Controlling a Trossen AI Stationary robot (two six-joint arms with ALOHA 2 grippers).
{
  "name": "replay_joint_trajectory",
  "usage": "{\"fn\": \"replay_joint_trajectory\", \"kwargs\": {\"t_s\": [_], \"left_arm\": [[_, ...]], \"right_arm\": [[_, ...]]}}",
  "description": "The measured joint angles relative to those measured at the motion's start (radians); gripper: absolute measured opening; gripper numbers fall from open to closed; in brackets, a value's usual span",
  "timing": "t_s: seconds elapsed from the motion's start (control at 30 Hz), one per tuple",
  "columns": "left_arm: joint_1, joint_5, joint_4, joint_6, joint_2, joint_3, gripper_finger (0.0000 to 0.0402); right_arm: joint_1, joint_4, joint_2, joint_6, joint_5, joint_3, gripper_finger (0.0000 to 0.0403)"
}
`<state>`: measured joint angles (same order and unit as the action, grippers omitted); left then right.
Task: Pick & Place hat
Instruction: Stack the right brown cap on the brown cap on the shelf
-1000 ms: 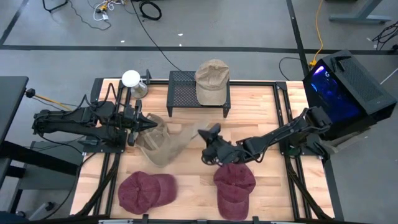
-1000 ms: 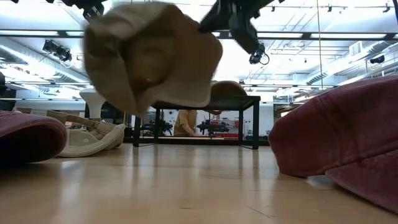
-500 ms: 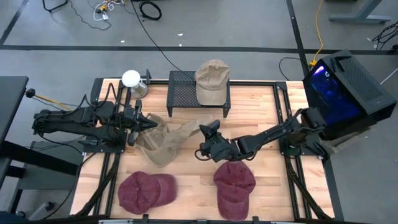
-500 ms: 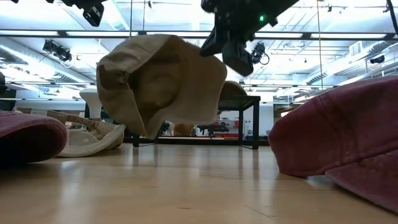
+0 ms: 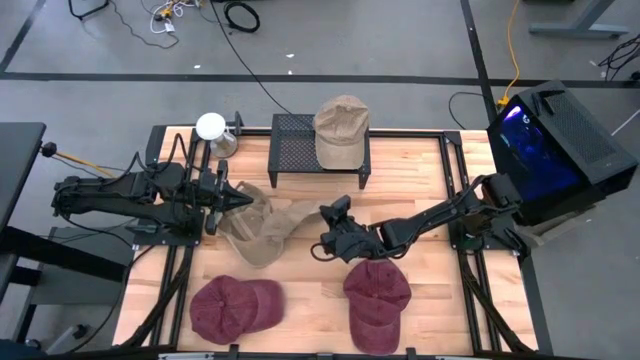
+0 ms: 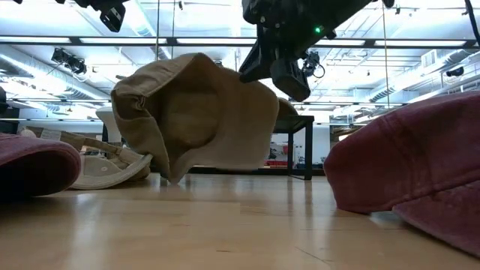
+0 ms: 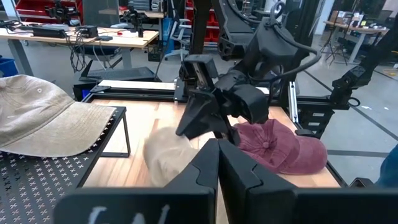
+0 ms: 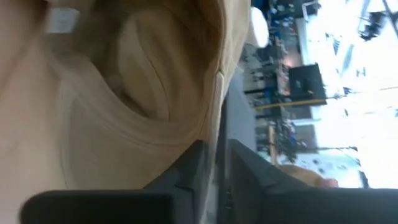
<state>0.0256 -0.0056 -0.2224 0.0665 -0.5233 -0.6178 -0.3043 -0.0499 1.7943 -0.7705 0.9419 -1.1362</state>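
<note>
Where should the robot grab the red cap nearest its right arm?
Best guess: pinch the maroon cap at its brim, the flat end toward the table's front edge, coming down from above. The round crown looks harder to pinch, and the right gripper hangs just behind it.

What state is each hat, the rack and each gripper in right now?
Held tan hat: being let go by the right gripper, lowest edge at the table.
Racked tan hat: resting on the rack.
Rack: upright.
Two red hats: lying on the table.
Left gripper: shut, empty.
Right gripper: opening on the hat's brim.
</note>
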Motion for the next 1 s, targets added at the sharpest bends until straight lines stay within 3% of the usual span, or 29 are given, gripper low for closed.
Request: {"fn": "replay_joint_trajectory", "kwargs": {"t_s": [0.33,0.5,0.7,1.0], "left_arm": [[0.0,0.0,0.0,0.0,0.0,0.0,0.0014],[0.0,0.0,0.0,0.0,0.0,0.0,0.0014],[0.0,0.0,0.0,0.0,0.0,0.0,0.0014],[0.0,0.0,0.0,0.0,0.0,0.0,0.0014]], "right_arm": [[-0.001,0.122,0.0,0.215,-0.142,0.0,0.0197],[-0.003,0.188,0.0,0.325,-0.285,0.0,0.0236],[-0.005,0.216,0.0,0.425,-0.408,0.0,0.0247],[0.006,0.195,0.0,0.342,-0.46,0.0,0.0247]]}}
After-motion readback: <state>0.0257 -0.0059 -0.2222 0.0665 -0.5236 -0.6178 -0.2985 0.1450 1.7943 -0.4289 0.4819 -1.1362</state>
